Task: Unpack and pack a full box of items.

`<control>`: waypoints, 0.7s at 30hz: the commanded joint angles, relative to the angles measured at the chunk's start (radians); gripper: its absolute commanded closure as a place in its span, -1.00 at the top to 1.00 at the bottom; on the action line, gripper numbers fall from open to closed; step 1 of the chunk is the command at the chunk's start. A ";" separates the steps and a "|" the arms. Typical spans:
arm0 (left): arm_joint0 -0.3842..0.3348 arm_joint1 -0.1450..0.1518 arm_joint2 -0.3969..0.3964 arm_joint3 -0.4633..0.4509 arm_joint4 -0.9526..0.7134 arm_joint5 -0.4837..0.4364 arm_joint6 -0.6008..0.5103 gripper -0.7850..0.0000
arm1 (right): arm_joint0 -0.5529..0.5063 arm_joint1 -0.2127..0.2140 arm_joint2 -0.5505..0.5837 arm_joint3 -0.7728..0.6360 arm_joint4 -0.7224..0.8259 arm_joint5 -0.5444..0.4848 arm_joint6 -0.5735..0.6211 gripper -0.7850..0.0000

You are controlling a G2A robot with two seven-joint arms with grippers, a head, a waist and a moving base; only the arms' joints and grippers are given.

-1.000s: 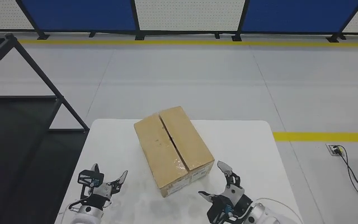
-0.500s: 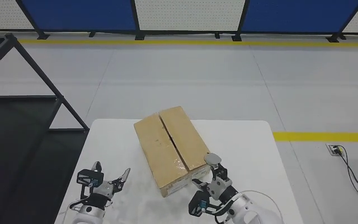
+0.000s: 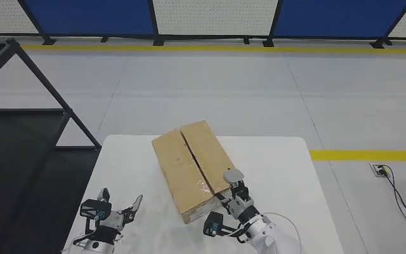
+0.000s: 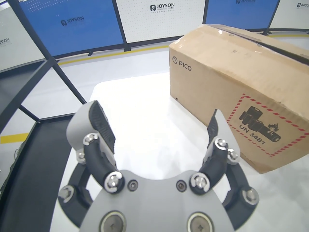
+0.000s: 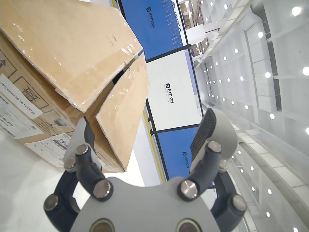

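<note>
A closed brown cardboard box (image 3: 196, 166) lies slantwise on the white table (image 3: 285, 171). A seam runs down the middle of its top between the two flaps. My right gripper (image 3: 226, 187) is open at the box's near right corner. In the right wrist view, the corner of the right-hand flap (image 5: 120, 112) sits a little raised between the fingers of the right gripper (image 5: 147, 119), with a dark gap beside it. My left gripper (image 3: 120, 199) stands open over the table's near left corner, apart from the box. The left wrist view shows the left gripper (image 4: 157, 111) holding nothing, with the box (image 4: 241, 73) off to one side.
A black metal rack (image 3: 38, 140) stands just left of the table. Blue and white partition panels (image 3: 216, 16) line the far side of the room. Bare tabletop lies to the right of the box and between the box and the left gripper.
My right gripper has swung left and forward from the near right of the table up to the box's near right corner. The left gripper has drifted slightly toward the near left edge.
</note>
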 commanded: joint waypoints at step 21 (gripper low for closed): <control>-0.034 -0.011 0.007 0.029 -0.022 0.018 0.004 1.00 | 0.065 -0.040 -0.025 0.120 0.035 -0.001 0.030 -1.00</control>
